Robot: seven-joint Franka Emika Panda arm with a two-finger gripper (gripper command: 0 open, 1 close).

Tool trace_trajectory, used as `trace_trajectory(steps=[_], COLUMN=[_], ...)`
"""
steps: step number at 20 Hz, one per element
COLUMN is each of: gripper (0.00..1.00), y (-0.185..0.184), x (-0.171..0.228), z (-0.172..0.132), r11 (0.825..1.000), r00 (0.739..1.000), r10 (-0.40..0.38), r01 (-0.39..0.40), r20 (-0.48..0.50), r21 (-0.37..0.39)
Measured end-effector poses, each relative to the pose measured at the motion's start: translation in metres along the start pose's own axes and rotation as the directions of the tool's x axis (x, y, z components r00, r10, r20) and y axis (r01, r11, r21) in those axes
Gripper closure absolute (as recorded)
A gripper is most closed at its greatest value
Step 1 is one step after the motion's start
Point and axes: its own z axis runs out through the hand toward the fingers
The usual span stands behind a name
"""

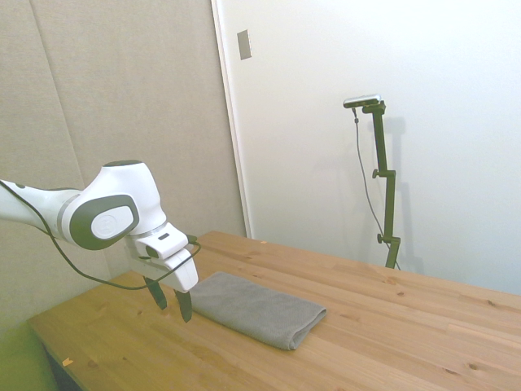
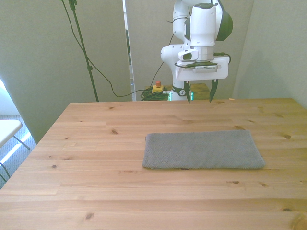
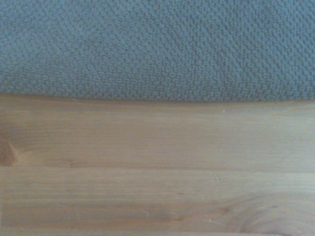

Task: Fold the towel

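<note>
The grey towel (image 2: 203,150) lies flat on the wooden table as a long folded rectangle, toward the front view's right of centre. In the side view the towel (image 1: 259,309) shows a thick rounded fold at its right end. My gripper (image 2: 199,95) hangs open above the table just behind the towel's far long edge, with nothing between its dark fingers (image 1: 184,305). In the side view the gripper (image 1: 172,300) stands at the towel's left end, close above the wood. The wrist view shows the towel's woven edge (image 3: 157,49) against bare planks.
The wooden table (image 2: 96,158) stretches wide to the front view's left and toward the near edge. Cables and a red button (image 2: 157,84) sit behind the far edge beside the robot's base.
</note>
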Motion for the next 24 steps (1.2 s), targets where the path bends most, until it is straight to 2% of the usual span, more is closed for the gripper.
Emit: trace_trajectory(steps=[4,6,13,20,24], gripper=[0.0,0.0,0.0,0.0,0.0], y=[-0.001,-0.015,-0.118,-0.217,-0.255], x=[0.0,-0.006,-0.036,-0.04,-0.044], z=[0.001,-0.003,0.0,0.041,0.063], r11=[1.0,0.999,0.994,0.983,0.975], r00=[1.0,0.999,0.982,0.974,0.971], r10=[-0.014,-0.038,-0.099,-0.096,-0.091], r01=[0.014,0.038,0.091,0.06,0.041], r20=[-0.004,-0.024,-0.161,-0.204,-0.222], r21=[-0.003,0.001,-0.054,-0.175,-0.219])
